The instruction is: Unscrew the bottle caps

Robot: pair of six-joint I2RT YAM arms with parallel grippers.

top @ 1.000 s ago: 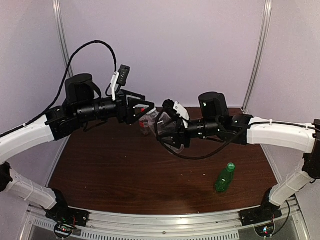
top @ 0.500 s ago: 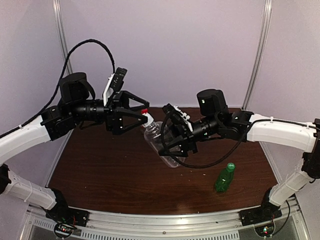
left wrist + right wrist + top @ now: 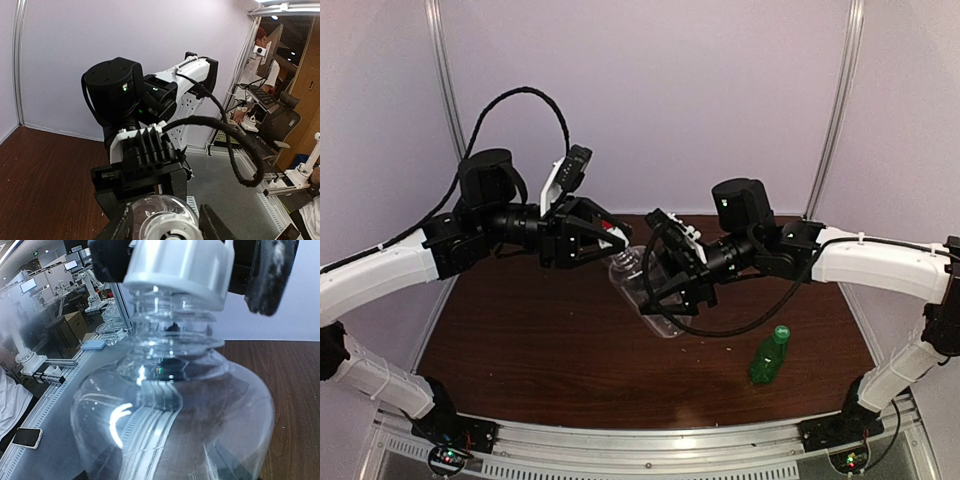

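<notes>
Jaws of the right gripper (image 3: 658, 288) clamp the clear bottle (image 3: 625, 268) aloft over the bench (image 3: 520, 340), neck tilted toward 10 o'clock. Jaws of the left gripper (image 3: 610, 235) pinch its white cap (image 3: 180, 265), round and ribbed, with threaded neck rings just below. A green bottle (image 3: 768, 358) sits at 4 o'clock on the bench, green cap (image 3: 781, 331) on.

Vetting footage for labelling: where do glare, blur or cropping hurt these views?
Right wrist: the clear bottle fills the frame, glare streaking its wall, lab behind blurred. Left wrist: white cap cropped, soft. Top external: evenly lit, green bottle distinct.
</notes>
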